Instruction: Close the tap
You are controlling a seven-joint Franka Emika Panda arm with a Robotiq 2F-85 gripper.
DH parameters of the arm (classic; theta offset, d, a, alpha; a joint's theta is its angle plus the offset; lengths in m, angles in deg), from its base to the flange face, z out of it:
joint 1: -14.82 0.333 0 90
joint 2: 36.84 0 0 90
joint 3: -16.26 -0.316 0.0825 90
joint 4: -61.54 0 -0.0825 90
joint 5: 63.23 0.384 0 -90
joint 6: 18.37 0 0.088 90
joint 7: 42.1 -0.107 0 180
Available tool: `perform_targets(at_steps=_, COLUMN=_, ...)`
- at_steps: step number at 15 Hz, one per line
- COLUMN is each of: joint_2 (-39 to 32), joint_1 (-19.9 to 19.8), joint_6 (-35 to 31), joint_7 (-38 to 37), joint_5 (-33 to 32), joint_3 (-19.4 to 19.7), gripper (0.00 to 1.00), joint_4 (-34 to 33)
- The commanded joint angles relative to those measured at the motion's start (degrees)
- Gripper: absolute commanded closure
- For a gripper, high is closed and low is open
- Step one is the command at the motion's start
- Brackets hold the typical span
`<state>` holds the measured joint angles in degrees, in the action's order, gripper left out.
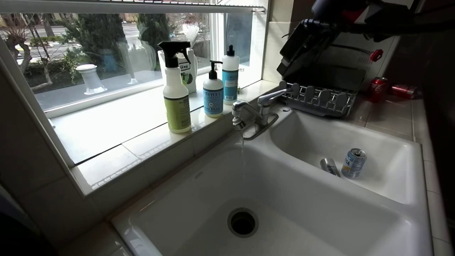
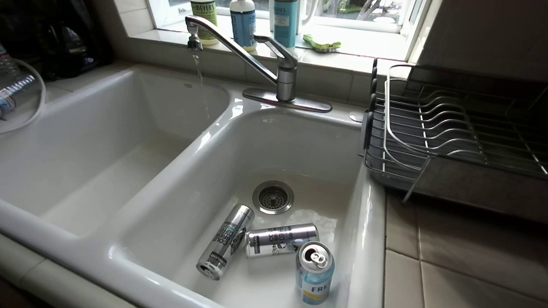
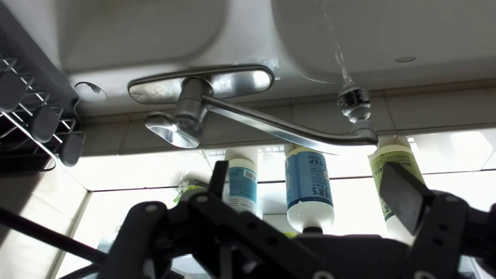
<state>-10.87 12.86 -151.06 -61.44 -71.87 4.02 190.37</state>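
Note:
The chrome tap stands on the sink's back rim, in both exterior views (image 1: 263, 115) (image 2: 286, 81) and upside down in the wrist view (image 3: 192, 104). A thin stream of water (image 2: 199, 72) runs from its spout into the larger basin. The tap's lever handle (image 2: 276, 49) is tilted up; it also shows in the wrist view (image 3: 172, 130). My gripper (image 3: 310, 184) is open and empty, its fingers wide apart. The tap lies beyond the fingertips, apart from them, with the lever toward the left finger's side. The gripper is out of frame in an exterior view that shows the cans closely.
A spray bottle (image 1: 177, 103), a blue soap bottle (image 1: 213, 94) and a teal bottle (image 1: 231, 78) stand on the sill behind the tap. A dish rack (image 2: 445, 141) stands beside the sink. Cans (image 2: 314, 273) lie and stand in the smaller basin. The dark arm (image 1: 341, 25) hangs above the rack.

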Motion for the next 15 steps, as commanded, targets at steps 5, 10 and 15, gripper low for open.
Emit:
perform_targets(at_steps=5, joint_2=-1.1, joint_1=-5.4, joint_6=-2.3, joint_7=-4.4, joint_5=-4.5, joint_3=2.6, gripper=0.42, joint_4=-0.5)
perform_targets(at_steps=10, joint_2=-4.5, joint_1=-6.6, joint_6=-5.5, joint_7=-3.2, joint_5=-5.3, joint_3=4.2, gripper=0.81, joint_4=-1.3)
perform_targets(at_steps=15, joint_2=-8.8, joint_1=-6.6, joint_6=-8.5, joint_7=-2.8, joint_5=-5.6, joint_3=5.0, gripper=1.00, joint_4=-1.5)
